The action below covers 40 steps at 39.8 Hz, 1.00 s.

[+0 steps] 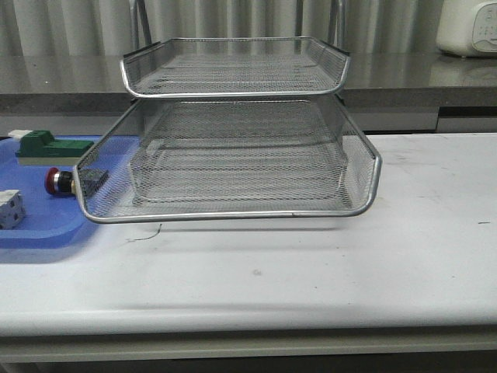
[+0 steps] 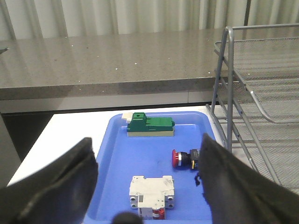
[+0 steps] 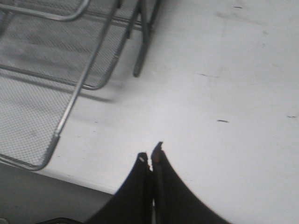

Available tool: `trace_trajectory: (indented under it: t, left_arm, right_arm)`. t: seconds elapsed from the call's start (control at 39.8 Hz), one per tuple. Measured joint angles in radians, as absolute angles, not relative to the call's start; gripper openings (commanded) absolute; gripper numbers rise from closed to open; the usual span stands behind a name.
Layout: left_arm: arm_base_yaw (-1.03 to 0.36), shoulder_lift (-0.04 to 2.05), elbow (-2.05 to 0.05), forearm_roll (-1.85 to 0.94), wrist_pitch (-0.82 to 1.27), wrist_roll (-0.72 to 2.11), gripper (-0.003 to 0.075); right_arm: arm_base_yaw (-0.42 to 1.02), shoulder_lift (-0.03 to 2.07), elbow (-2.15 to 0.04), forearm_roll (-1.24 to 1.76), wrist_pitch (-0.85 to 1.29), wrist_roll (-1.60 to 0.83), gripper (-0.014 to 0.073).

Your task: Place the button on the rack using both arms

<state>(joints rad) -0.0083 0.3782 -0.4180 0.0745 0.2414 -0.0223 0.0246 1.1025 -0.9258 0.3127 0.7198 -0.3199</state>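
The button [image 1: 60,181] lies on its side on the blue tray [image 1: 39,233], its red cap pointing left, just left of the rack's [image 1: 233,155] lower front corner. It also shows in the left wrist view [image 2: 184,158], beside the right finger. My left gripper [image 2: 147,154] is open and empty, above the tray's near end; it is out of the front view. My right gripper [image 3: 150,156] is shut and empty over bare white table near the table's edge, to the right of the rack [image 3: 56,70]. The rack is silver wire mesh with chrome rims.
A green-and-beige block [image 2: 150,125] lies at the tray's far end and a small white block [image 2: 152,191] at its near end. A grey counter [image 1: 248,78] runs behind the table. A white appliance [image 1: 468,27] stands at the far right.
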Motion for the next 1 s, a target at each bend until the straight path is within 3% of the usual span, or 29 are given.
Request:
trace_trajectory:
  t: [0.23, 0.63, 1.0]
  left_arm:
    - [-0.008, 0.378, -0.418, 0.074, 0.241, -0.022, 0.0429]
    - [-0.008, 0.378, -0.418, 0.074, 0.241, -0.022, 0.0429]
    - [-0.008, 0.378, -0.418, 0.074, 0.241, -0.022, 0.0429]
  right_arm:
    - [0.095, 0.922, -0.81, 0.037, 0.654, -0.053, -0.0059]
    - [0.096, 0.42, -0.41, 0.031, 0.467, -0.028, -0.006]
    - [0.096, 0.252, -0.367, 0.034, 0.459, -0.028, -0.006]
